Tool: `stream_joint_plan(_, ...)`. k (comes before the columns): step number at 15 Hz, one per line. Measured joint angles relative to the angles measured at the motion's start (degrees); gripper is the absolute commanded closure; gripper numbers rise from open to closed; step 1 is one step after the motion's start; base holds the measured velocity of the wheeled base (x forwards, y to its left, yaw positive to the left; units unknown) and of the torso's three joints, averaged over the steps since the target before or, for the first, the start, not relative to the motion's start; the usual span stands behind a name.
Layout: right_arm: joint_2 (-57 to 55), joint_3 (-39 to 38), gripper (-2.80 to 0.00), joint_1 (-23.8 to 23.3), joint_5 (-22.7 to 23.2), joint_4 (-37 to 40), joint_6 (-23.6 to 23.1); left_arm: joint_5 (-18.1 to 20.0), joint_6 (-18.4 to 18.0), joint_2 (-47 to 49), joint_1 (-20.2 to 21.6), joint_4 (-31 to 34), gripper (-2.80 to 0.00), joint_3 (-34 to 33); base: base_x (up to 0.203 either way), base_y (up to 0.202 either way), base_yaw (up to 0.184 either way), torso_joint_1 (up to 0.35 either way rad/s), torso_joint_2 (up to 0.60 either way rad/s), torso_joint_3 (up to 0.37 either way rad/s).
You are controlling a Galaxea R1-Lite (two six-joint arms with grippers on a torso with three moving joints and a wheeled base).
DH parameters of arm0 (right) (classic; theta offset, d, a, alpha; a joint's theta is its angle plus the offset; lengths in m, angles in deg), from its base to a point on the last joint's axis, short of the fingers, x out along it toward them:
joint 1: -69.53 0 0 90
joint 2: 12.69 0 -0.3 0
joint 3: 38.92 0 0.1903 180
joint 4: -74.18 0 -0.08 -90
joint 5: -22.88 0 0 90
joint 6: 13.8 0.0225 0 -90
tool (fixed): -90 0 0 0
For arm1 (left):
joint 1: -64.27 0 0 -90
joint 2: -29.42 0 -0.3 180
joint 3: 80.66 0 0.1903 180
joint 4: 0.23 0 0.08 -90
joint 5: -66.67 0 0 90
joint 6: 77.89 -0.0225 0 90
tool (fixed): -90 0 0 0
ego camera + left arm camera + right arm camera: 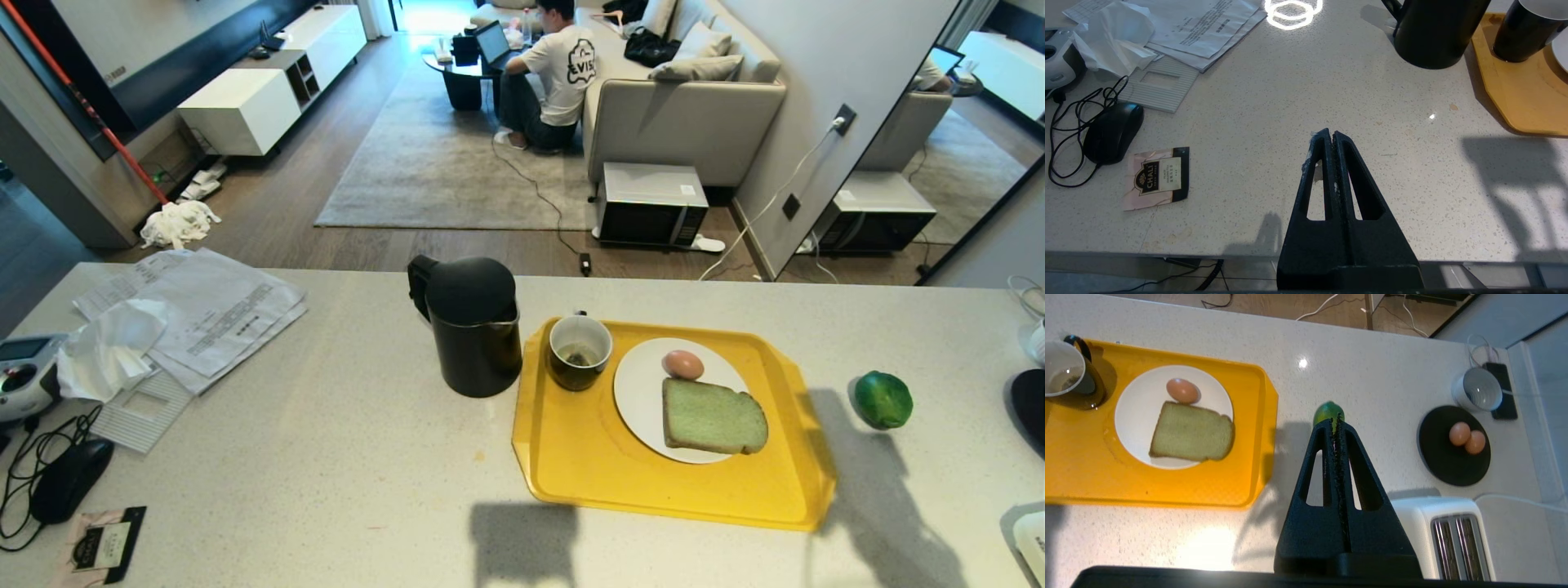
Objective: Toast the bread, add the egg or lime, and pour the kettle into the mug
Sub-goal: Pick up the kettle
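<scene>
The counter [343,490] carried everything: yellow tray [588,482] mid-right, the kettle [472,327] just beside its left edge. On the tray sat the plate [637,392] with the bread [712,417] and an egg [682,364] touching, the mug [579,351] alongside, the lime [882,399] off to the right. Both hands hung above the counter, fingers pressed together, empty: left hand [1331,136], right hand [1336,420]. By my read, pouring was next: someone must grip that kettle handle.

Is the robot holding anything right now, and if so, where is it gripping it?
Nothing is held. The left gripper is shut on air above the counter. The right gripper is shut too, empty, with the lime lying on the counter beyond its tips.
</scene>
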Motion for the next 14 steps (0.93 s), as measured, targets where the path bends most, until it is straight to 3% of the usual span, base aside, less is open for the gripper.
stream_joint_plan(5,20.4,-17.8,0.0,-6.7,5.7,-0.2,1.9,0.0,0.0,0.0,0.0,0.0,0.0,0.0,0.0,0.0,0.0,0.0,0.0,0.0)
stream_joint_plan(12,40.7,-32.3,0.0,-10.4,7.4,-0.6,2.4,0.0,0.0,0.0,0.0,0.0,0.0,0.0,0.0,0.0,0.0,0.0,0.0,0.0)
stream_joint_plan(14,45.2,-36.1,0.0,-11.3,10.3,-2.3,1.6,0.0,0.0,0.0,0.0,0.0,0.0,0.0,0.0,0.0,0.0,0.0,0.0,0.0)
